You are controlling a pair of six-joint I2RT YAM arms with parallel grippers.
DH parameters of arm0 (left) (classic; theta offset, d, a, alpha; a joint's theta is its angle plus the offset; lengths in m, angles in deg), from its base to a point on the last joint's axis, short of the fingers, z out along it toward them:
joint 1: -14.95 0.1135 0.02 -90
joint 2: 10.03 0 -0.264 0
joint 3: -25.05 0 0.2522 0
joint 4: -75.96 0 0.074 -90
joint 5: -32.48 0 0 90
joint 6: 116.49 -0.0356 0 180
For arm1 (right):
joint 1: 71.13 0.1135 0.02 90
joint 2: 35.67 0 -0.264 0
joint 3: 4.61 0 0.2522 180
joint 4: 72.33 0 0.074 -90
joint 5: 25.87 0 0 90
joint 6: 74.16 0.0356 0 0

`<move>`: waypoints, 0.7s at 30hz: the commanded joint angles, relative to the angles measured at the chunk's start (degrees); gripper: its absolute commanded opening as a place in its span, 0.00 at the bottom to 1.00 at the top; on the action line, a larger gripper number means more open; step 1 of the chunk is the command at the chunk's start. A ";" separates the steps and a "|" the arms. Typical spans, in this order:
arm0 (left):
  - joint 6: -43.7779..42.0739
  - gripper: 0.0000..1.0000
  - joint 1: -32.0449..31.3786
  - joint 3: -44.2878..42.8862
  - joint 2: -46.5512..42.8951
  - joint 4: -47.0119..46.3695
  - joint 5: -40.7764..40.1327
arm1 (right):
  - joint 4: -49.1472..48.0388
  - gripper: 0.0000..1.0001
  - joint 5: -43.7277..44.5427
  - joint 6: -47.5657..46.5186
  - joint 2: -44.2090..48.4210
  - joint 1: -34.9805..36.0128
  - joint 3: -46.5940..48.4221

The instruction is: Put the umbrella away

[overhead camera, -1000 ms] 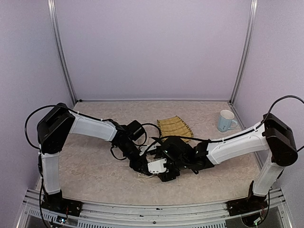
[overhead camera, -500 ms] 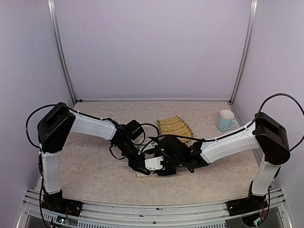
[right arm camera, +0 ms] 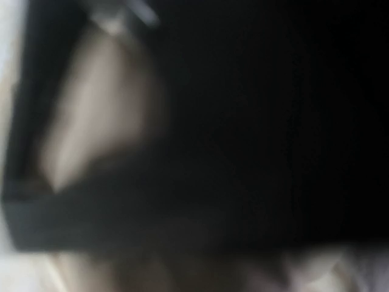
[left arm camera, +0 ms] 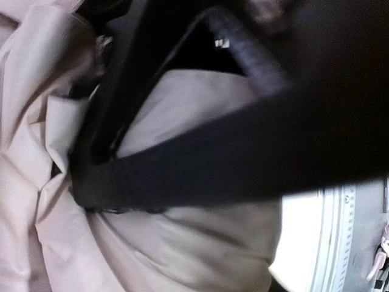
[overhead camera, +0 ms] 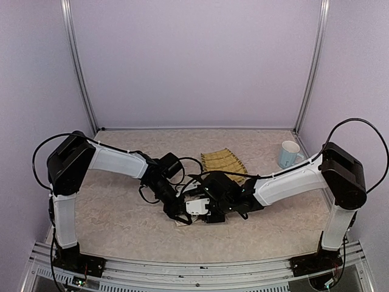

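The umbrella lies on the worktop near the middle, just ahead of my bases and almost wholly buried under my wrists. From above only a pale sliver shows. In my left wrist view its cream fabric fills the frame in loose folds, crossed by a black band I cannot name for certain. My left hand and right hand meet right over it. I cannot tell whether either hand is apart or clamped on cloth, and the right wrist view is a dark blur. I judge the step to be gathering the canopy. To do it well, one hand should pin while the other works, taking ribs or shaft rather than slack fabric, without the two fouling each other. The woven tray lies just beyond.
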 commanded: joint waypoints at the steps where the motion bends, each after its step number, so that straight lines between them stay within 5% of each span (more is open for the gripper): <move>1: 0.33 0.84 -1.59 4.61 -0.07 3.13 -4.92 | 10.65 0.32 -0.38 0.42 -3.92 -2.21 -0.21; 2: 1.20 0.97 -1.42 5.53 -1.79 0.61 -6.31 | 11.57 0.31 -1.36 0.89 -3.79 -2.21 -0.01; 3: 1.59 0.99 -1.22 6.50 -3.75 -1.54 -7.18 | 12.10 0.31 -1.96 1.27 -3.62 -2.21 0.10; 18: 7.60 0.99 -0.73 30.20 -36.18 -37.80 -33.83 | 20.88 0.25 -14.64 6.91 -4.61 -2.38 1.62; 21: 7.93 0.99 -1.03 35.54 -42.21 -46.12 -34.19 | 23.29 0.25 -20.13 7.70 -4.82 -3.04 3.10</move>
